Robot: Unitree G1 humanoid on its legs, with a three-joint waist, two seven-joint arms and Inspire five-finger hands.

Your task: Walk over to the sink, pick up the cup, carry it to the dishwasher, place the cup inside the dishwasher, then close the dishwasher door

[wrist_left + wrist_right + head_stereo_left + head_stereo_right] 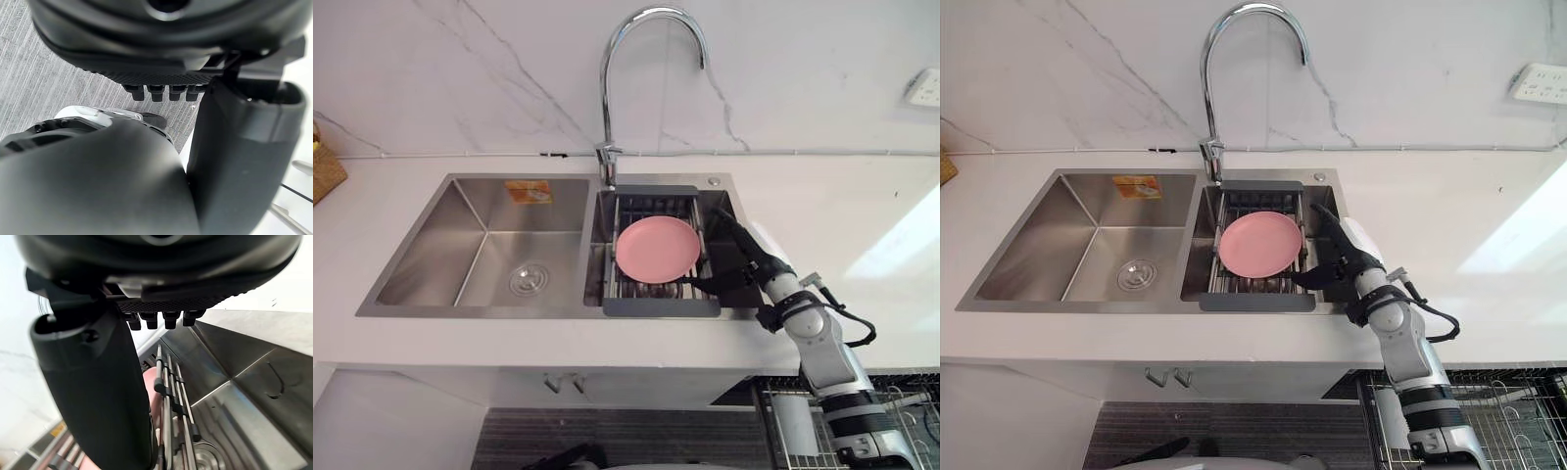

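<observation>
The right hand (1340, 260), fingers loosely spread and grasping nothing, hangs inside the sink (1038, 245), with the pink plate (1258, 243) on its rack (1255, 302) just beside the fingers.

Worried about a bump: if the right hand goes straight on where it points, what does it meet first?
The right hand would likely meet the drain rack holding the pink plate first; depth is unclear.
</observation>
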